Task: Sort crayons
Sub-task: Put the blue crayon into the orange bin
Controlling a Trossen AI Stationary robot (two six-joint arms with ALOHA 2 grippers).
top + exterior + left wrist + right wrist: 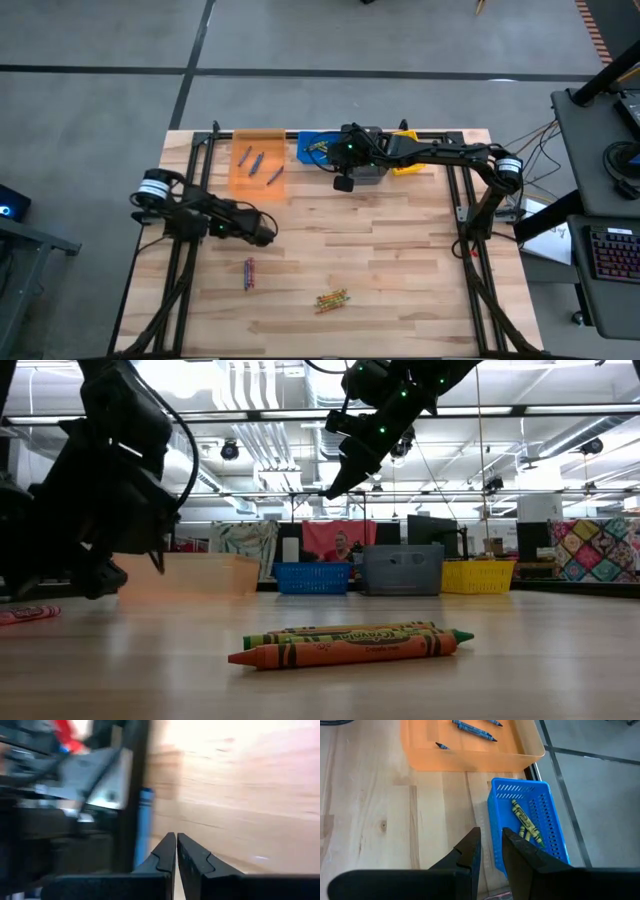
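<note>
sorting is partly done: the orange bin [259, 163] at the far edge of the desk [400, 260] holds a few blue crayons [474, 728], and the blue bin [530, 822] just beside it holds green-yellow crayons [525, 823]. what sits in the grey bin [403, 569] and the yellow bin [478, 574] can't be made out from here. left to do, by the look of it: a red and blue pair of crayons [249, 272] lying loose toward the near left, and a small cluster of orange and green crayons [332, 299] near the front middle, touching one another. the right gripper [490, 851] hangs above the desk by the blue bin's near rim, fingers parted a little with nothing between them. the left gripper [176, 852] is moving low at the left side, fingers clenched empty. plenty of bare wood lies between the bins and the loose crayons, so there's open room to swing down. the dark frame rails along both sides are the edges to mind.
</note>
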